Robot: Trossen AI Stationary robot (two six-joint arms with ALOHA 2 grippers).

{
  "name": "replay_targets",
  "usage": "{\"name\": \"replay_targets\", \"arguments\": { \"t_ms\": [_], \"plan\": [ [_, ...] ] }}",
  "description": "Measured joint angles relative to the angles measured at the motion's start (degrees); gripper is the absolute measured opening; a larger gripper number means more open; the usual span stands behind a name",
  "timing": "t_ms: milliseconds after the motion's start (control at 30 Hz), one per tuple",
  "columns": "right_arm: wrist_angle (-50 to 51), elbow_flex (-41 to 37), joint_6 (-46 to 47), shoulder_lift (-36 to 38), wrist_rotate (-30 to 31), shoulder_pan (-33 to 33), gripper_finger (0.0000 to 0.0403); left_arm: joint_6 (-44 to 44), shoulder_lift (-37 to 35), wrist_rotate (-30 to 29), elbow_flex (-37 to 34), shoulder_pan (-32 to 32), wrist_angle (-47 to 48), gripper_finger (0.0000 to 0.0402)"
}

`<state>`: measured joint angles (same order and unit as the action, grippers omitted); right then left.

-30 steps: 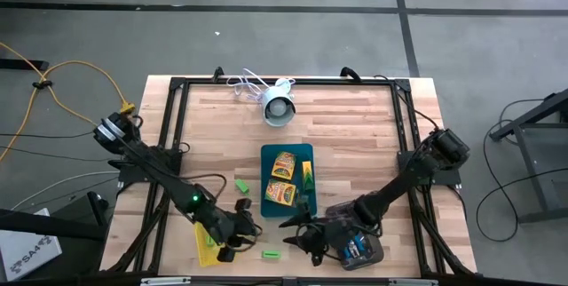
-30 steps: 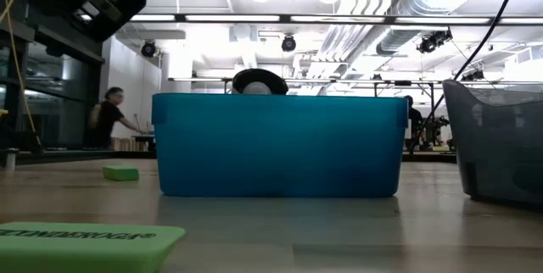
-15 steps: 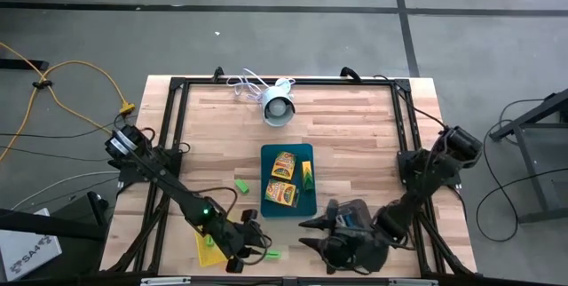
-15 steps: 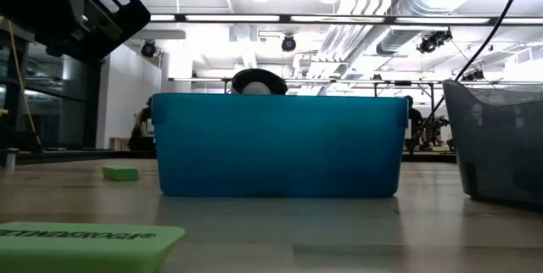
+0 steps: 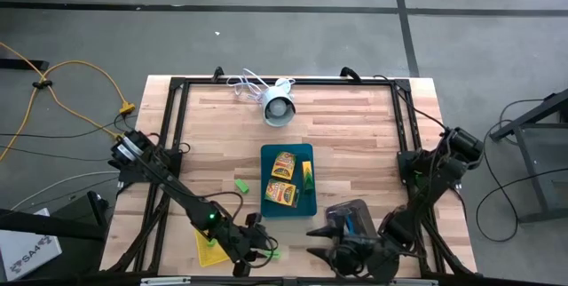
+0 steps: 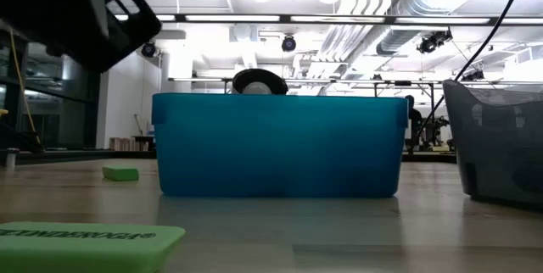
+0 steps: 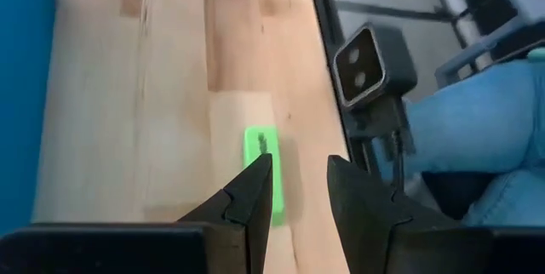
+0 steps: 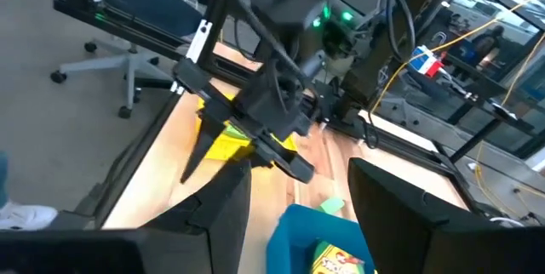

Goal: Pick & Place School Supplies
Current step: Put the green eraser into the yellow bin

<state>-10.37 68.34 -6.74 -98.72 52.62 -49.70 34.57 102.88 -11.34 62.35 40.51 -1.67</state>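
With three boxes (image 5: 282, 179) already in the teal tray (image 5: 309, 151), the left claw (image 5: 263, 249) hangs empty and part-open right over a green block (image 7: 261, 172), unpicked.

Overhead layout. Bare wood lies open on either side of the teal tray (image 5: 287, 154), which occupies the table's centre. The white round device (image 5: 279, 108) with its cable blocks the far edge. Along the near edge, the left gripper (image 5: 258, 249), a green block (image 5: 272, 252), the right gripper (image 5: 318, 243) and the dark grey tray (image 5: 357, 213) crowd together, leaving only a narrow gap.
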Motion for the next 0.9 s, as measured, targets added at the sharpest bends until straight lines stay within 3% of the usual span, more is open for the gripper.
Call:
{"name": "replay_targets", "arguments": {
  "t_ms": [600,900],
  "plan": [
    [0.49,0.0,1.2,0.0,-0.04,-1.48,0.019,3.91,0.8,-0.94,0.0,-0.12,-2.51,0.0105],
    [0.67,0.0,1.2,0.0,-0.25,-1.48,0.019,4.81,1.8,-0.96,0.0,-0.36,-2.9,0.0155]
  ]
}}
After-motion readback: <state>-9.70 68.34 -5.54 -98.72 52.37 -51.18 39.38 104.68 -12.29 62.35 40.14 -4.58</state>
